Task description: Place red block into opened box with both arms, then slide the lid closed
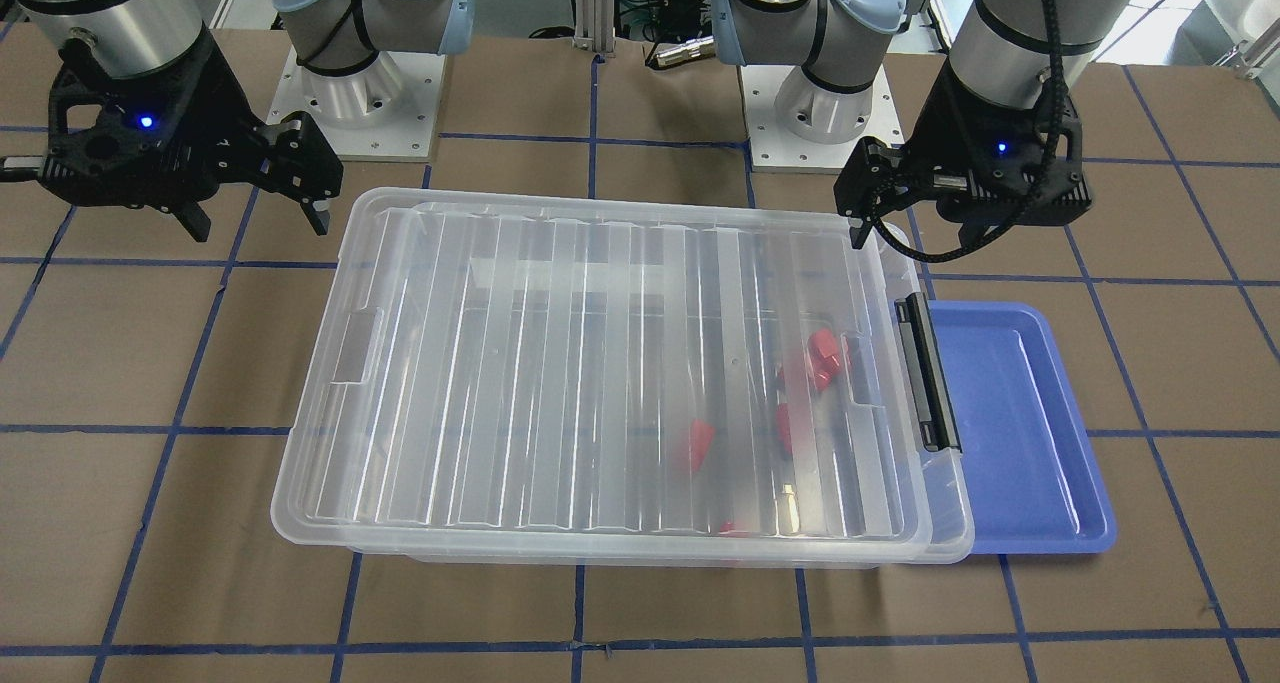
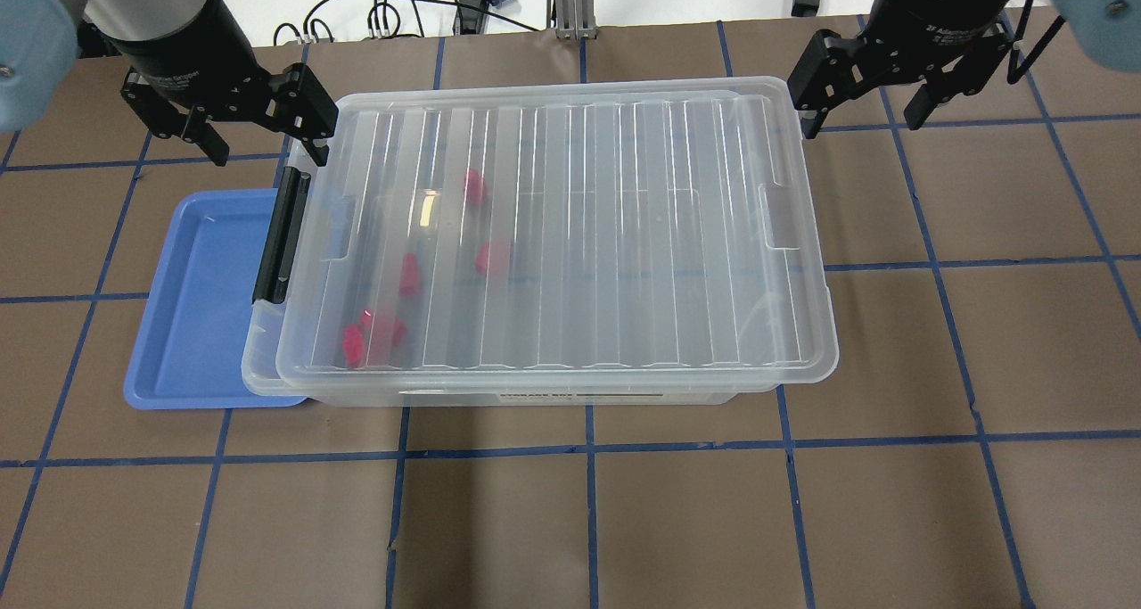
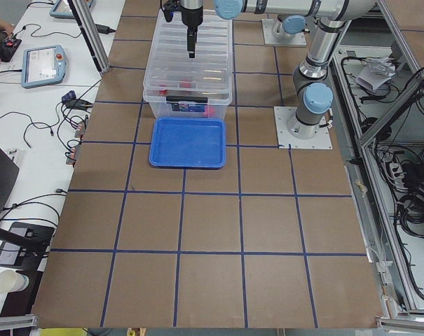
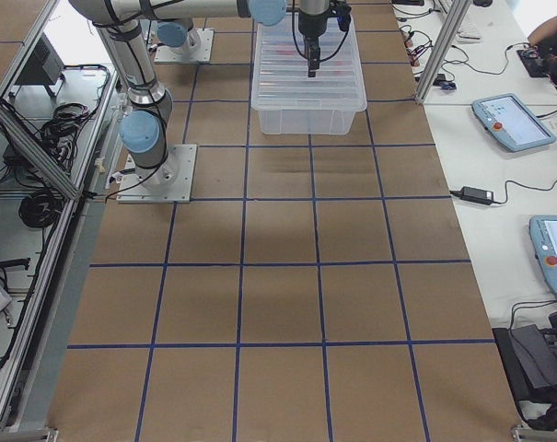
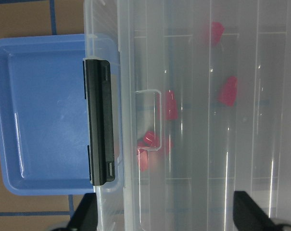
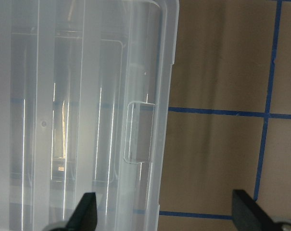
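The clear box (image 2: 260,370) lies mid-table with its ribbed lid (image 2: 579,234) over nearly all of it; only a narrow strip of rim shows at the black latch bar (image 2: 281,234). Several red blocks (image 2: 492,257) lie inside under the lid, toward the latch end, also seen as red blocks (image 5: 171,105) in the left wrist view. My left gripper (image 2: 266,150) hangs open and empty over the box's far latch-end corner. My right gripper (image 2: 862,119) is open and empty just past the far opposite corner. Open fingers (image 6: 85,211) frame the lid's handle recess in the right wrist view.
A blue tray (image 2: 192,306) lies flat against the latch end of the box, with nothing in it. Brown table mats with blue tape lines surround the box. Arm bases (image 1: 355,93) stand at the robot's side of the table. Cables lie beyond the far edge.
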